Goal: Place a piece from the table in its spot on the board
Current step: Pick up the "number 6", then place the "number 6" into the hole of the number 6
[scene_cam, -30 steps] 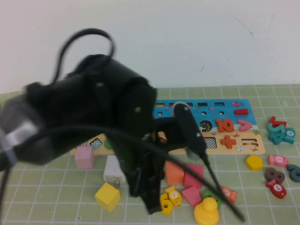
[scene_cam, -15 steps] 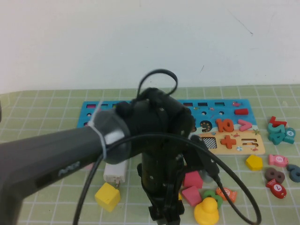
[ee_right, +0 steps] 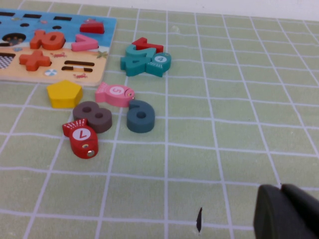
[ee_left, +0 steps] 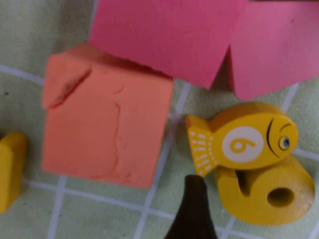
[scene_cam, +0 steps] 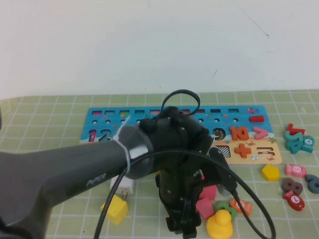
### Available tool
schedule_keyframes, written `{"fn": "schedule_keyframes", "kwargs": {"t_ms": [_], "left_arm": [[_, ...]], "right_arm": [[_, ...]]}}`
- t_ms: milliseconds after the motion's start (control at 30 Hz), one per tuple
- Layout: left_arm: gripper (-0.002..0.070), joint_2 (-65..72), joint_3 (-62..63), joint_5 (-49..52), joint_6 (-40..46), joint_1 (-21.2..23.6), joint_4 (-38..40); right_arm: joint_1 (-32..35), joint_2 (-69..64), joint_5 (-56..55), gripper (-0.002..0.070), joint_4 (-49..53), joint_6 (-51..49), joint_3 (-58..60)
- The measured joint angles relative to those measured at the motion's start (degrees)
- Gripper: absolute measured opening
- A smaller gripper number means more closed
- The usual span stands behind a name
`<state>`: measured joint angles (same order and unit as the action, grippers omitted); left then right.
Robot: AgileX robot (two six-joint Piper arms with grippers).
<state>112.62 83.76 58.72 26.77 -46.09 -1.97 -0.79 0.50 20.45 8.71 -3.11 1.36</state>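
Observation:
The yellow "6" piece [ee_left: 269,191] lies flat on the mat, partly under a yellow fish [ee_left: 244,144] with a 6 disc. My left gripper [ee_left: 281,201] is open and low over it. One dark fingertip [ee_left: 192,209] stands beside the 6; the other is out of frame. In the high view the left arm [scene_cam: 174,164] hides the piece. The board [scene_cam: 99,117] lies across the far side of the mat. My right gripper [ee_right: 281,196] is shut and empty, above bare mat to the right, out of the high view.
An orange block [ee_left: 104,129] and pink blocks [ee_left: 164,35] lie close by the 6. A yellow duck [scene_cam: 219,225], yellow cube [scene_cam: 115,209] and white block [scene_cam: 124,186] sit near the front. Loose numerals and fish [scene_cam: 294,189] lie at the right.
My left arm has swung over the front-centre pieces and come down, now covering the orange block and the yellow fish in the high view.

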Motion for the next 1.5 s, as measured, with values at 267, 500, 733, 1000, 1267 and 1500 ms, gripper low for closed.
{"fn": "schedule_keyframes", "kwargs": {"t_ms": [267, 500, 733, 1000, 1267, 1500], "left_arm": [[0.0510, 1.64, 0.00, 0.00, -0.10, 0.00, -0.09], [0.0358, 1.77, 0.00, 1.66, -0.10, 0.00, -0.13], [0.0358, -2.97, 0.00, 3.08, -0.69, 0.00, -2.55], [0.0358, -6.10, 5.27, 2.64, -0.33, 6.00, -3.75], [0.0358, -1.26, 18.32, 2.74, 8.64, 15.11, 4.29], [0.0358, 7.50, 28.35, 3.09, 15.27, 17.73, 7.22]], "right_arm": [[0.00, 0.00, 0.00, -0.0001, 0.00, 0.00, 0.00], [0.00, 0.00, 0.00, -0.0001, 0.00, 0.00, 0.00], [0.00, 0.00, 0.00, -0.0001, 0.00, 0.00, 0.00], [0.00, 0.00, 0.00, -0.0001, 0.00, 0.00, 0.00], [0.00, 0.00, 0.00, -0.0001, 0.00, 0.00, 0.00], [0.00, 0.00, 0.00, -0.0001, 0.00, 0.00, 0.00]]}}
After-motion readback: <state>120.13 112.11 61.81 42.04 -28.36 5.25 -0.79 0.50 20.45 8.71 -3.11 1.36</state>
